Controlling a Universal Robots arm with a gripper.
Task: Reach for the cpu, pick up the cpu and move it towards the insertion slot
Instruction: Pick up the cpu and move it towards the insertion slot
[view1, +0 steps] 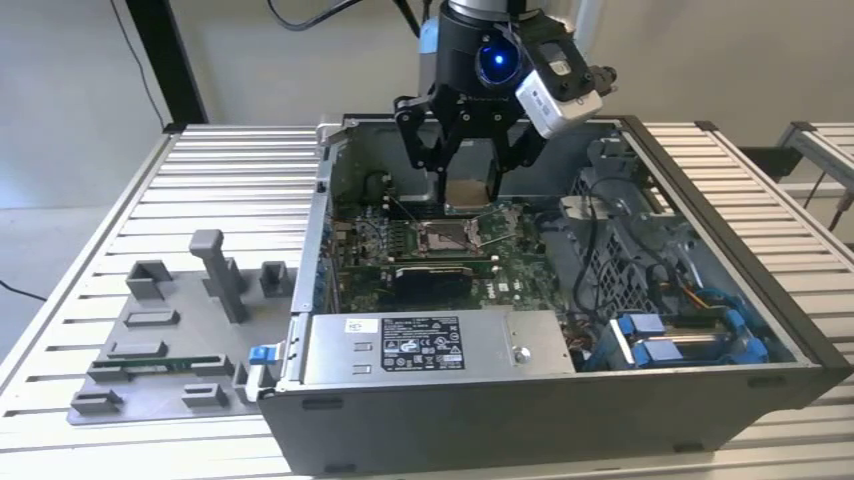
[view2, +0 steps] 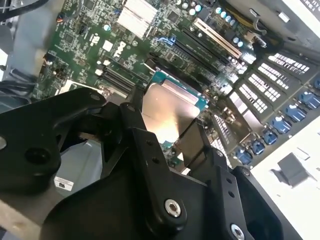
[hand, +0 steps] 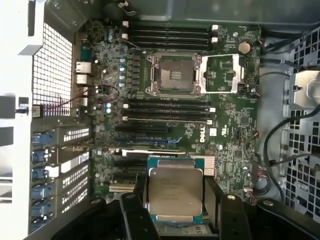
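My gripper (view1: 470, 196) is shut on the cpu (view1: 470, 192), a thin silvery square with a green rim, and holds it inside the open computer case. In both wrist views the cpu (hand: 175, 192) (view2: 169, 111) sits between the black fingers (hand: 139, 200), lifted off the motherboard. The insertion slot (view1: 447, 237) lies just below and in front of the gripper in the exterior view. In the first wrist view the insertion slot (hand: 174, 75) shows its metal frame and tan pin field uncovered, a good way from the held chip.
The case walls (view1: 318, 210) ring the motherboard. A power supply (view1: 420, 345) fills the front, with cables and blue drive clips (view1: 667, 340) at the exterior view's right. The socket's load plate (hand: 222, 75) stands folded open. A grey tray (view1: 160, 360) with blocks lies outside the case.
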